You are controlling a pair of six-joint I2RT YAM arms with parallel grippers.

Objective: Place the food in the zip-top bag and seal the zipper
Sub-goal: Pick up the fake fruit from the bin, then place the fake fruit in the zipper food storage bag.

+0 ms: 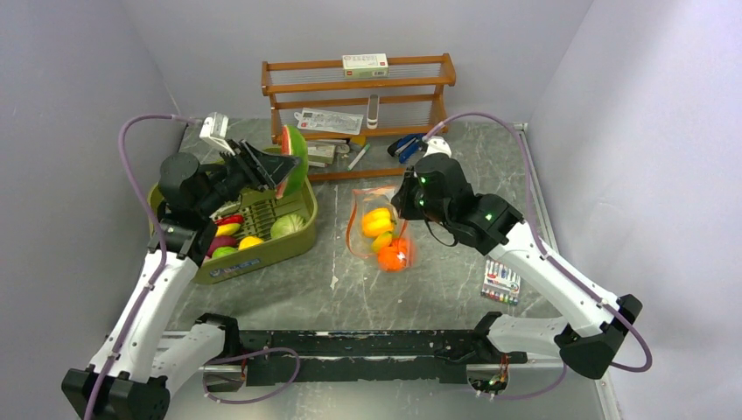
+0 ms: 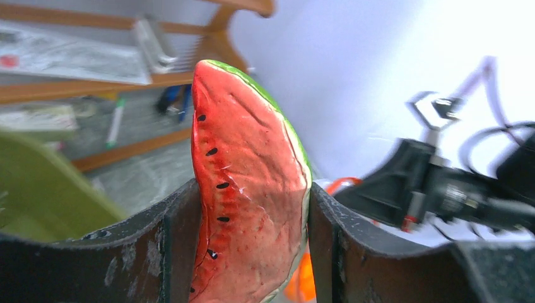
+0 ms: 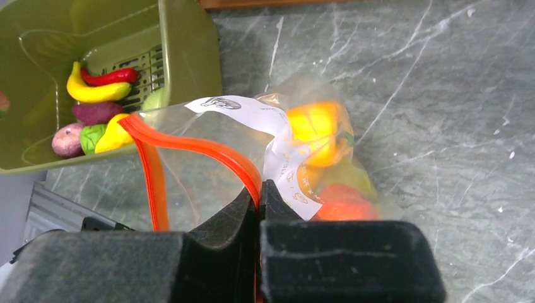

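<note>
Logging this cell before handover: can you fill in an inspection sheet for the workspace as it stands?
Surface: grey marbled table.
Job's things: zip-top bag hangs from the right gripper above mid-table, mouth apparently open, holding a yellow pepper and an orange round. The watermelon slice is held in the air. Other toy food sits in the olive-green tub.
Clutter: wooden rack, blue stapler, marker pack.
Grippers: left gripper shut on the watermelon slice; right gripper pinching the zipper.
Cables: purple cables loop beside both arms; no snag seen.
Surroundings: plain pale walls on three sides.
</note>
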